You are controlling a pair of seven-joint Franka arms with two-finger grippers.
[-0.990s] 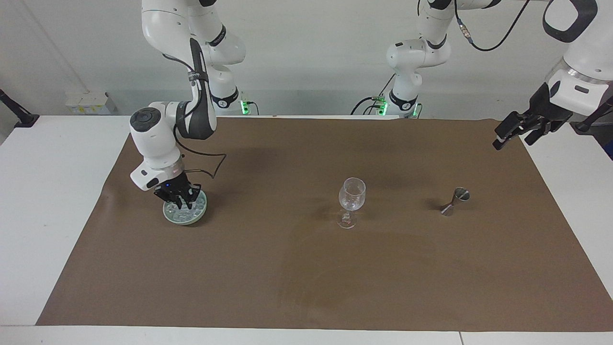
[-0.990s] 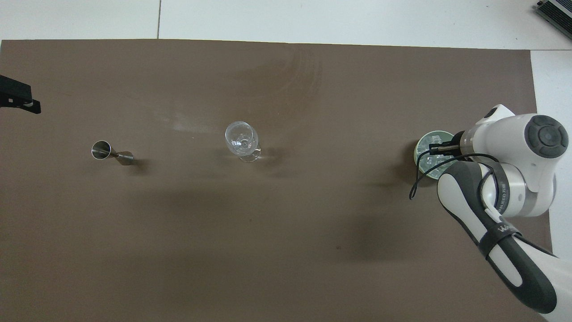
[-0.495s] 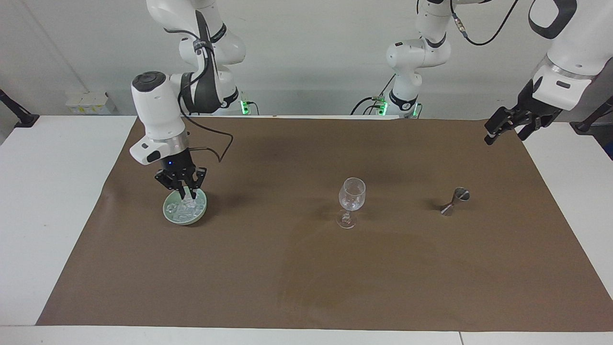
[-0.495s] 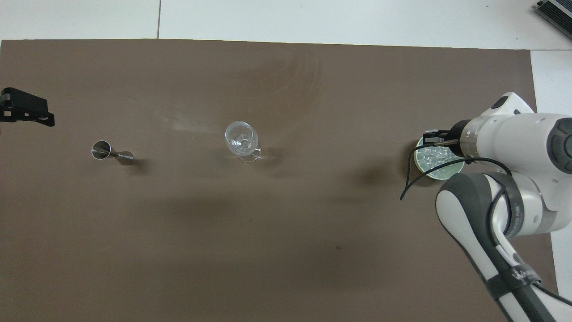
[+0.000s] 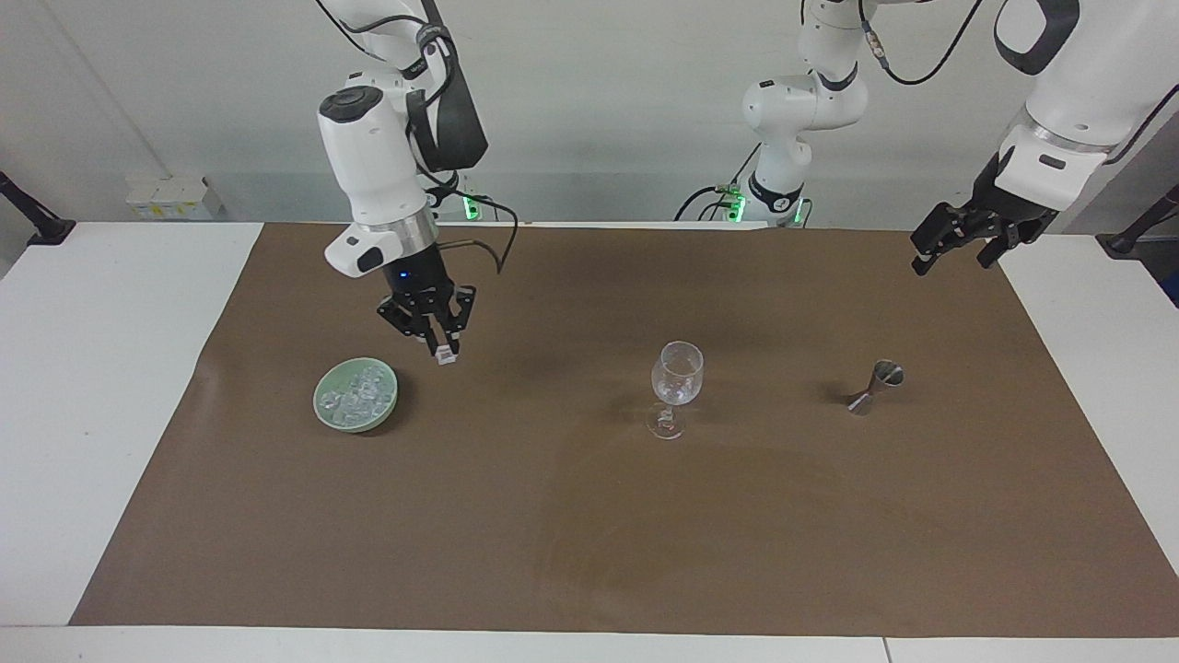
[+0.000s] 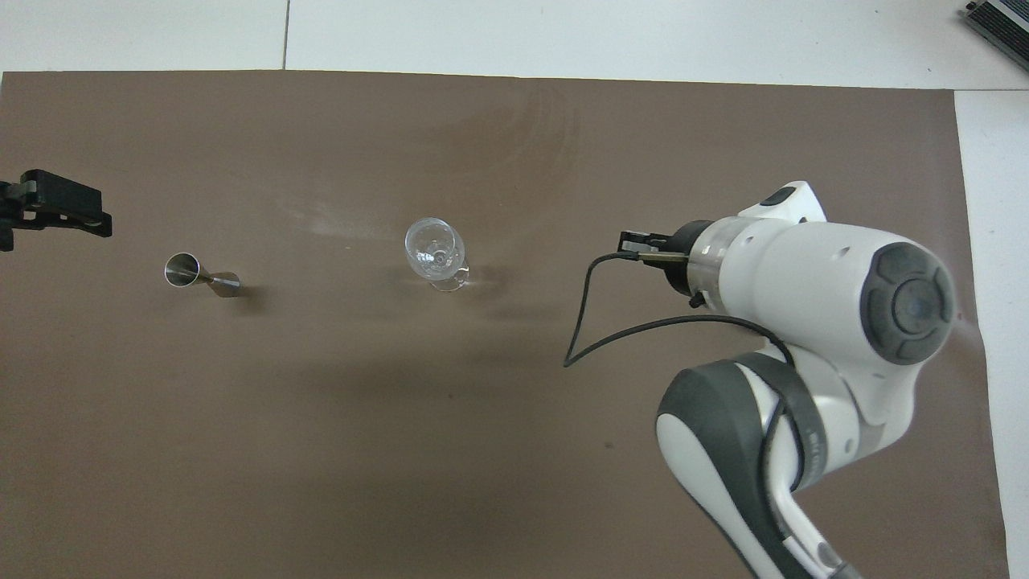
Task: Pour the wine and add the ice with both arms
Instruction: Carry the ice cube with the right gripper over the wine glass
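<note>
Now we see the right claw point(image 5: 446, 354), pinched shut on one small clear ice cube point(image 5: 447, 357), raised over the brown-matted worktop point(image 5: 589, 552) between the pale green dish point(image 5: 324, 416) of ice point(image 5: 359, 391) and the clear stemmed wine glass point(image 5: 676, 385), which stands toward the left arm's end; the left claw point(image 5: 953, 247) waits spread open and empty.

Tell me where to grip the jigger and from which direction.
Grip the jigger at its narrow waist, coming from above with the fingers either side of it. It stands upright on the brown mat, open cup facing up, so the flared cones keep it from sliding out. The left tool is nearest.
</note>
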